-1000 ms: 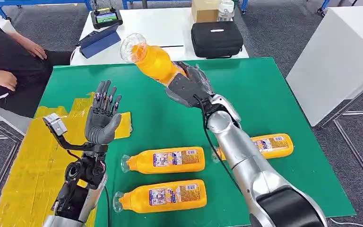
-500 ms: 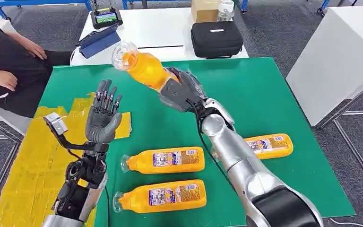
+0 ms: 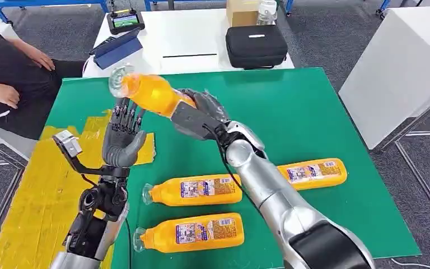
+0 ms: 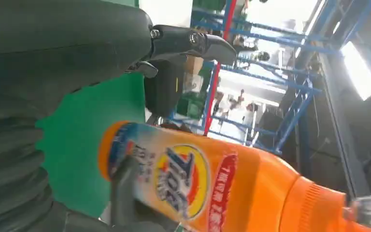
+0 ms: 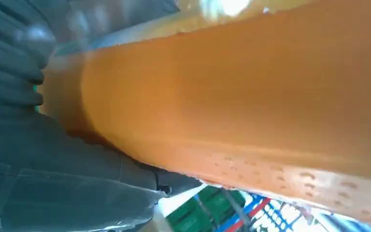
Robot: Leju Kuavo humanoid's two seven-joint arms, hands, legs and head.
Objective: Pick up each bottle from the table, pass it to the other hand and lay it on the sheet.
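Held bottle (image 3: 148,92): orange, clear cap end. Gripped by its lower body in the right hand (image 3: 199,115), raised above the green table (image 3: 313,106), tilted with the cap end toward the robot's left. Held by the base so the upper body stays free for the other hand to take.

Left hand (image 3: 122,137): raised, palm up, fingers apart and holding nothing. Its fingertips (image 3: 126,106) stand just under the bottle's upper half; contact cannot be told. Posture reads as waiting to receive. In the left wrist view the bottle (image 4: 222,186) lies close by the fingers.

Yellow sheet (image 3: 28,190): lies at the robot's left, partly over the table edge, on the left hand's side. That is likely why the bottle crosses over before being laid down.

Three bottles: lying flat on the table, not yet handled. Near one (image 3: 193,231), middle one (image 3: 196,190), far-right one (image 3: 313,172) partly behind the right arm.

Person (image 3: 5,67): seated beyond the table's left corner.
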